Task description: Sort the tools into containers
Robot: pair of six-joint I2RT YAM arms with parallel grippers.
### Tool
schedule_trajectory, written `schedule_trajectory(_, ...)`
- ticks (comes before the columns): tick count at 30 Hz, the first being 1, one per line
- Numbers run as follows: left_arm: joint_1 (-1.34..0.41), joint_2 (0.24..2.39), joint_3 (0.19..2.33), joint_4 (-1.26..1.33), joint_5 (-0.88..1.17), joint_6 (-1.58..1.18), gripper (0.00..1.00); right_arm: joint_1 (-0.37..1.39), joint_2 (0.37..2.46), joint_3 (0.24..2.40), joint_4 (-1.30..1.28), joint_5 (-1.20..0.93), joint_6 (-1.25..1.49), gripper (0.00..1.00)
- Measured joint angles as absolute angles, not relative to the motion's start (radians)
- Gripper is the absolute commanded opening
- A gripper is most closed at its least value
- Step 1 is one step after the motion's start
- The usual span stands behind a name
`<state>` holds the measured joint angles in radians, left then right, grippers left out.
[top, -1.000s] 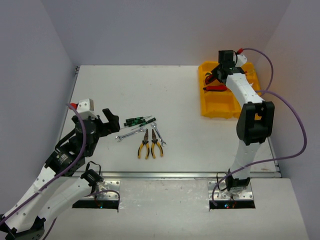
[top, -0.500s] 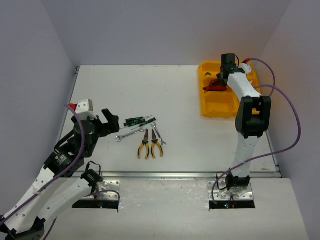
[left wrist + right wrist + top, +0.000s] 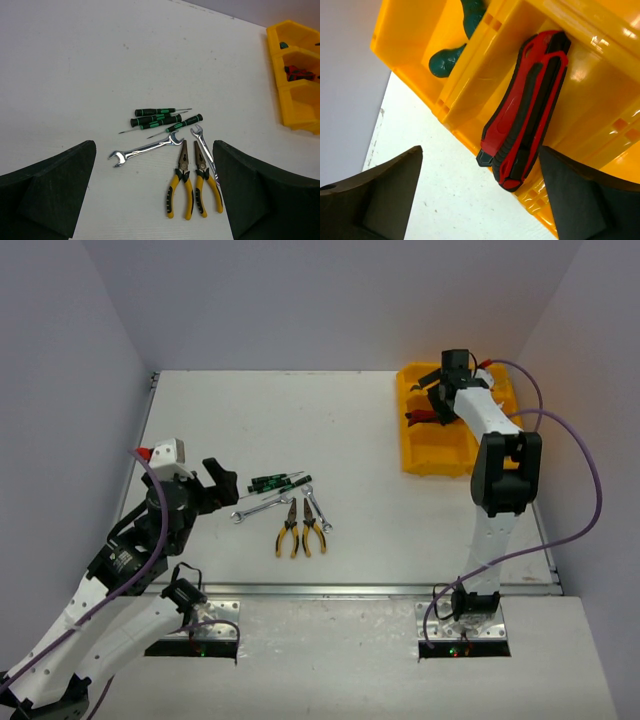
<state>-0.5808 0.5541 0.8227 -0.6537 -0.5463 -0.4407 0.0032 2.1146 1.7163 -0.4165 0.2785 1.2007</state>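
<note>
The left gripper [image 3: 154,145] hung above the table [image 3: 300,420] with its jaws spread wide and nothing between them. Directly ahead of it, framed by its two fingers [image 3: 50,192], lay the unsorted tools: a cluster of green-handled screwdrivers [image 3: 160,119] farthest from it, then a silver wrench [image 3: 145,149] lying crosswise, a second wrench [image 3: 204,152] just right of that one, and closest to it two yellow-handled pliers [image 3: 181,187] side by side with their noses pointing away from it. Well off to its right, at the far side of the table, sat the yellow tray [image 3: 295,112]. The right gripper [image 3: 437,395] was poised over that tray, its jaws also wide apart and gripping nothing. Just ahead of its fingertips the red-and-black cutters [image 3: 525,110] lay loose in the middle compartment of the tray's left column, touching neither finger [image 3: 380,200]. Beyond the divider past the cutters, a green-handled tool [image 3: 445,62] lay in the neighbouring compartment.
</note>
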Motion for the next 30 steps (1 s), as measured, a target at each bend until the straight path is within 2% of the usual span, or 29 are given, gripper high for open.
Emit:
schedule_trajectory(8, -0.581, 0.554, 0.823, -0.654, -0.546, -0.440, 1.00, 0.003, 2.009, 1.714, -0.405, 0.257, 1.120, 0.99)
schedule_trajectory(13, -0.581, 0.554, 0.823, -0.654, -0.555, -0.441, 1.00, 0.040, 1.985, 1.780, -0.447, 0.231, 0.931, 0.99)
schedule_trajectory(16, -0.581, 0.559, 0.823, -0.655, -0.571, -0.443, 1.00, 0.137, 1.931, 1.737, -0.468, 0.232, 0.752, 0.99)
schedule_trajectory(21, -0.581, 0.594, 0.823, -0.656, -0.594, -0.449, 1.00, 0.376, 1.762, 1.476, -0.447, 0.141, 0.565, 0.99)
schedule_trajectory(25, -0.580, 0.629, 0.823, -0.657, -0.597, -0.450, 1.00, 0.511, 1.728, 1.351, -0.473, 0.118, 0.495, 0.92)
schedule_trajectory(27, -0.580, 0.643, 0.823, -0.658, -0.598, -0.450, 1.00, 0.566, 1.745, 1.332, -0.492, 0.125, 0.474, 0.83)
schedule_trajectory(30, -0.575, 0.654, 0.823, -0.658, -0.599, -0.450, 1.00, 0.637, 1.777, 1.330, -0.512, 0.129, 0.470, 0.75)
